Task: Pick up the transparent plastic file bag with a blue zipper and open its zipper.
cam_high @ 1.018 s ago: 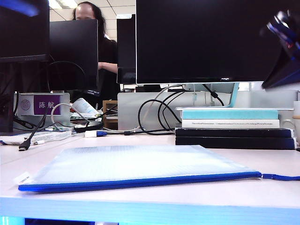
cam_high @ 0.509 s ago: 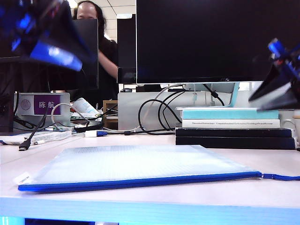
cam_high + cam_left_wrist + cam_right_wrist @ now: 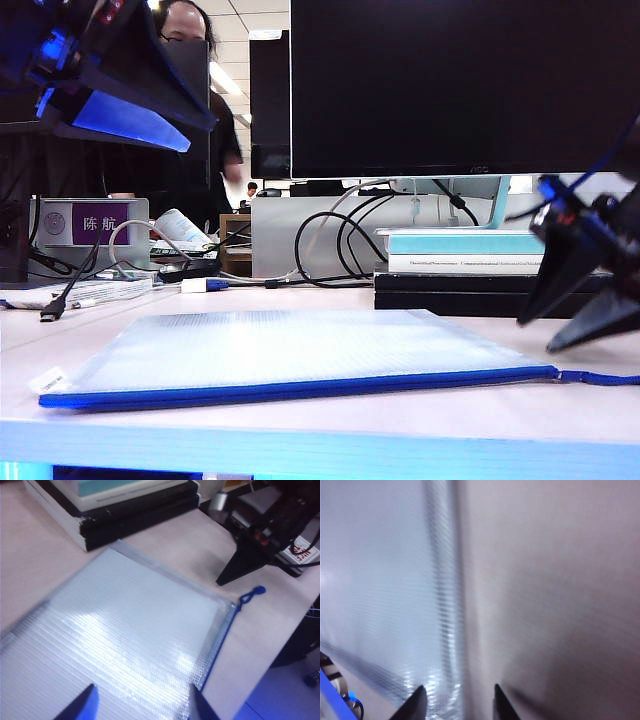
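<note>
Zero task steps done, judging by how things lie. File bag (image 3: pixel 290 352) lies flat on the table (image 3: pixel 320 425), just in front of the stacked books (image 3: pixel 500 275), not lifted. Zipper (image 3: pixel 300 390) runs along the bag's near edge and looks fully closed; its pull cord (image 3: pixel 600 378) trails off the bag's right end onto the table, untouched. Left to do: pick the bag up, get hold of the pull, run it along the edge.

Left gripper (image 3: pixel 130 100) hangs high above the bag's left end, well clear of it. Its wrist view shows the two fingertips (image 3: pixel 80 707) apart with only bag surface visible between them, so jaws partly open, nothing held, nothing touched.

Right gripper (image 3: pixel 575 305) sits low at the bag's right end, just above the pull cord and in front of the books. Exterior view shows its two fingers splayed with a clear gap between them. Its wrist view, blurred, shows the tips (image 3: pixel 415 705) straddling the bag's edge seam (image 3: pixel 445 605), but I cannot tell whether they touch bag or table. Nothing is gripped.

My read: both arms are in approach. Right one looks closer to engaging, likely aimed at the zipper end. Left one has the most travel before it can pin or lift the bag.
</note>
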`<state>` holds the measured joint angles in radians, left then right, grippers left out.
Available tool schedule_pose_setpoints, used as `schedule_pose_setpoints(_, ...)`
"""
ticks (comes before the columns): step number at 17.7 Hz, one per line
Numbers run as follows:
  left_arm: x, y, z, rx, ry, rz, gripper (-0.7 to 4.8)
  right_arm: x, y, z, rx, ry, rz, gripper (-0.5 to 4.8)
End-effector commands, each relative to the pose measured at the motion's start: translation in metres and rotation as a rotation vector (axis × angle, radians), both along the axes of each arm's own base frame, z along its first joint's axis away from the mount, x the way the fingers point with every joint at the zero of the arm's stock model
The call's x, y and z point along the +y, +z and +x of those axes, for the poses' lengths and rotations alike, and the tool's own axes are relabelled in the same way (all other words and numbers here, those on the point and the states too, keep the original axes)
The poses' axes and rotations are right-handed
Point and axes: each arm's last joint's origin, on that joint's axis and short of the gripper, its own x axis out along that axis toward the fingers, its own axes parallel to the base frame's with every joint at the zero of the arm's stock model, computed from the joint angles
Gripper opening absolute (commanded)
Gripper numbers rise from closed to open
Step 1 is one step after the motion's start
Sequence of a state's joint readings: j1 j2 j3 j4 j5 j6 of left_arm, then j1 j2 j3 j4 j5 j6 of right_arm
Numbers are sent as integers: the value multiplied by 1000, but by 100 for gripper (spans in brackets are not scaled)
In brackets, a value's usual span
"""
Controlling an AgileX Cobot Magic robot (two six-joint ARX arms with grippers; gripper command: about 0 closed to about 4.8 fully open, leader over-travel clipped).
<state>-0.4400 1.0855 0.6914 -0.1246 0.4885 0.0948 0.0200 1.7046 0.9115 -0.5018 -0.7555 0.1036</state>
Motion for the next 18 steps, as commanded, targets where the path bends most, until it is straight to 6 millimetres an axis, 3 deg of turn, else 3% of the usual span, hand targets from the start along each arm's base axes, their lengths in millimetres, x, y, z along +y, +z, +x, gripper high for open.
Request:
schedule_pose_setpoints(1,0,-1,-1,26,-7,3,242,3,-5,0,15,21,-5,172)
schedule_pose_setpoints(5,0,-1,-1,29,-7,5,242,10,-6,-3,34,50,1,172)
schedule_pose_setpoints(6,0,-1,-1,26,-9,7,242,21,-6,-4,39,87,0,160)
schedule_pose_setpoints(7,0,-1,-1,24,-10,7,242,26,-6,-4,29,105,1,57)
schedule_pose_setpoints(8,0,-1,-1,24,-11,7,242,31,-6,-3,6,122,3,-2)
schedule_pose_setpoints(14,-2,6,-2,84,45,-97,242,42,12,12,-66,149,372,-2)
schedule_pose_setpoints(18,-31,22,-29,148,-62,-232,242,53,43,16,-180,180,465,-2)
